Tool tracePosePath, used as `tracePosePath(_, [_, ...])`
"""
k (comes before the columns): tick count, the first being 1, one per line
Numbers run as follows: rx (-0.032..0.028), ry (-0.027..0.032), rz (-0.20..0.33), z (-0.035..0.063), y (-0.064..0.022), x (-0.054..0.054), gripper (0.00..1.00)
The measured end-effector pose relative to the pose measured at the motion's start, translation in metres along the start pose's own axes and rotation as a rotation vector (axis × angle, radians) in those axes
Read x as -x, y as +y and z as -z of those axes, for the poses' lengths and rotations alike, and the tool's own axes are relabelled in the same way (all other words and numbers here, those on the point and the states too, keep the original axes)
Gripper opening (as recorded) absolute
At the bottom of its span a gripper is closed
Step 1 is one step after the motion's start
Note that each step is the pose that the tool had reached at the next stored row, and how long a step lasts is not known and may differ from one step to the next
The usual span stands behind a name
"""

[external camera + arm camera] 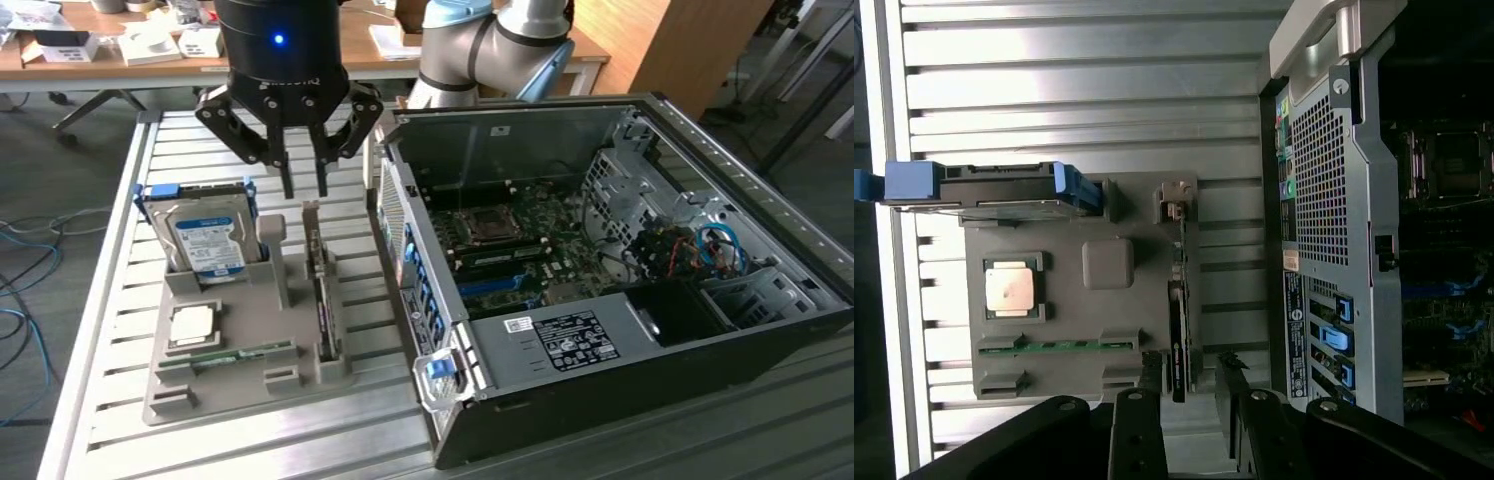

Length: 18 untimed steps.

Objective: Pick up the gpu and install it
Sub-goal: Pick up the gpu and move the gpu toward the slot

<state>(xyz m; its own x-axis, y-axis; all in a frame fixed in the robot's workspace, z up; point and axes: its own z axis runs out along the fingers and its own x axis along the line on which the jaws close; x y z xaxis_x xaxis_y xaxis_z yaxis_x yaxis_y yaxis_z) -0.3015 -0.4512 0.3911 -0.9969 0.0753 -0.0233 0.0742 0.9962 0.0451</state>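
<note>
End effector (1189, 365) open and empty, hovering just above the gpu (1176, 320) — card standing edge-on in grey tray (1069, 320)

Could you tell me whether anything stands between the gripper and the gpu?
Nothing visible does. The gripper hangs above the gpu, which stands on edge in the grey holder tray. Only open air lies between its open fingers and the card.
</note>
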Motion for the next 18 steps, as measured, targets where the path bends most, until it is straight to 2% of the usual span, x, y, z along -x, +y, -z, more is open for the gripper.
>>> tracePosePath(5, [0.0000, 0.0000, 0.000, 0.0000, 0.0000, 0.0000, 0.36])
tracePosePath(7, [0.0000, 0.0000, 0.000, 0.0000, 0.0000, 0.0000, 0.37])
tracePosePath(8, [0.0000, 0.0000, 0.000, 0.0000, 0.0000, 0.0000, 0.43])
tracePosePath(12, [0.0000, 0.0001, 0.000, -0.0001, 0.0000, 0.0000, 0.43])
tracePosePath(18, [0.0032, 0.0002, 0.000, -0.0063, -0.0003, -0.0002, 0.43])
